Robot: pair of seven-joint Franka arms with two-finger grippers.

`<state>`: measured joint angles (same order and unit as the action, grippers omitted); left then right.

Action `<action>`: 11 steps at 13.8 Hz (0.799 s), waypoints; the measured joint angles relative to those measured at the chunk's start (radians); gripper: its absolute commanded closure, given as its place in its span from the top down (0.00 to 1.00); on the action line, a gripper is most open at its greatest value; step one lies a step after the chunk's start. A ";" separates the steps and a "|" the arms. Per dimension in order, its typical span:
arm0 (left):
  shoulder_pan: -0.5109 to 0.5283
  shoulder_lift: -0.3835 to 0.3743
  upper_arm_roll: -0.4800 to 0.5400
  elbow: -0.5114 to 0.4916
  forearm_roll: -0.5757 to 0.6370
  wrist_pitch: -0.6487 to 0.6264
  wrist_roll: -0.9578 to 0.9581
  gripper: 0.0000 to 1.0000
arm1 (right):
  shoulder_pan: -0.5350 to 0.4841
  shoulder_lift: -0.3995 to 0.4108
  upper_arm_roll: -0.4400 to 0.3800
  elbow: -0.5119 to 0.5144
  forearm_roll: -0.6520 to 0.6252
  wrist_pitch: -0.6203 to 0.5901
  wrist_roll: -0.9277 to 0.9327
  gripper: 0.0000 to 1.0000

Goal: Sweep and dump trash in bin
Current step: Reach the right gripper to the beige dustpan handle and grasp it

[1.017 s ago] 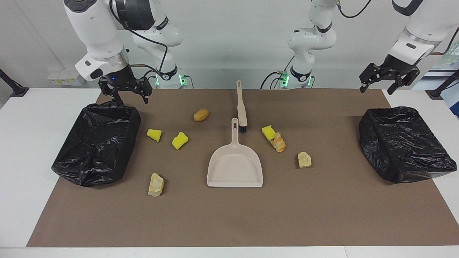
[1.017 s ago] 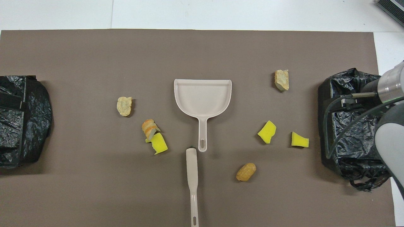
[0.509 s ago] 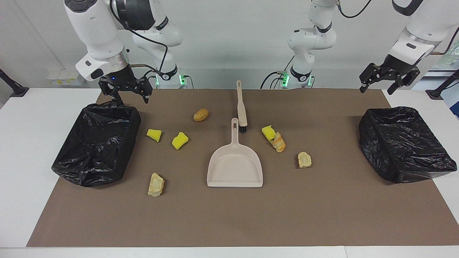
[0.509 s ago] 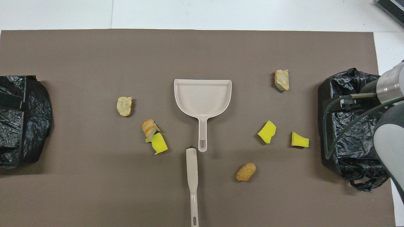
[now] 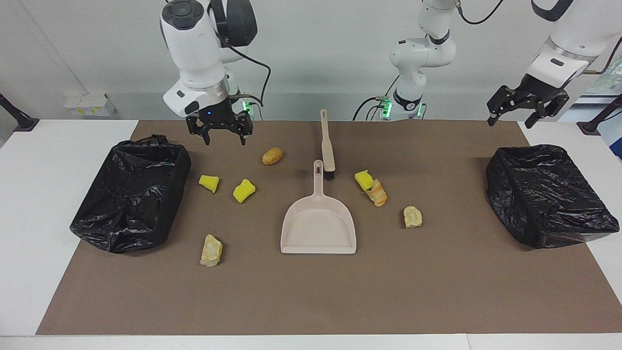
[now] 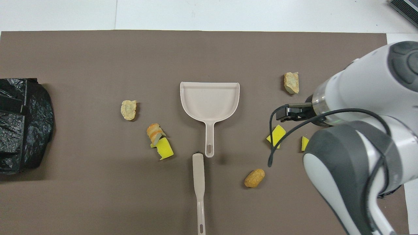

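**Counter** (image 5: 29, 204): white, w/ brown mat (image 5: 437, 291) over most of it.

**Bins, 2x, black-bagged:** one at the right arm's end edge (image 5: 131, 194), one at the left arm's end edge (image 5: 544, 194). No trash seen in either.

**Right tool** (image 5: 224, 138): fingers spread, empty, up over the mat's middle depth, near the yellow chunks at its end.

**Left tool** (image 5: 510, 119): fingers spread, empty, up near its bin, left arm's end. Arm waits.

**Dustpan** (image 5: 318, 226): mid-counter, handle toward the robots' edge.

**Brush** (image 5: 326, 141): just beside the pan handle, nearer the robots' edge.

**Trash, 7 pcs, all loose on the mat:**
- Twd the right arm's end: yellow chunk (image 5: 209, 183), yellow chunk (image 5: 244, 190), brown lump (image 5: 272, 156), tan lump (image 5: 212, 251).
- Twd the left arm's end: yellow chunk (image 5: 363, 179) touching a bread curl (image 5: 377, 193), tan lump (image 5: 412, 217).

**Step (est.):** start. Nothing swept, brush and pan untouched.

**Next (est.):** a tool drops onto a handle. Both are thin and lie flat, so a low, square pinch is needed.

**Hard to see:**
- Overhead view: the right arm covers its bin and part of a yellow chunk. The other bin is cut off. The left tool is out of frame.
- Bristles barely show.
- Bin insides unclear.
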<state>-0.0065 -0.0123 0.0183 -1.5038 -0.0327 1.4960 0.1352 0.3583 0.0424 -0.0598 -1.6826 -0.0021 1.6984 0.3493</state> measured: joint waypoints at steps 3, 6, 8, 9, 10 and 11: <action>0.000 0.000 0.000 0.000 0.000 0.000 0.000 1.00 | 0.098 0.070 0.001 0.017 0.002 0.037 0.136 1.00; 0.000 0.000 0.000 0.000 0.000 0.000 0.000 1.00 | 0.193 0.139 0.002 0.032 0.009 0.095 0.255 1.00; 0.000 0.000 0.000 0.000 0.000 0.000 0.000 1.00 | 0.229 0.177 0.002 0.035 0.011 0.118 0.322 1.00; 0.000 0.000 0.000 0.000 0.000 0.000 0.000 1.00 | 0.242 0.198 0.002 0.035 0.012 0.141 0.358 1.00; 0.000 0.000 0.000 0.000 0.000 0.000 0.000 1.00 | 0.251 0.219 0.002 0.037 0.012 0.178 0.393 1.00; 0.000 0.000 0.000 0.000 0.000 0.000 0.000 1.00 | 0.257 0.238 0.002 0.039 0.012 0.213 0.413 1.00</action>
<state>-0.0065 -0.0123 0.0183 -1.5038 -0.0327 1.4960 0.1352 0.6151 0.2807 -0.0578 -1.6440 0.0100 1.9113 0.7622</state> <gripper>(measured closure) 0.000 0.000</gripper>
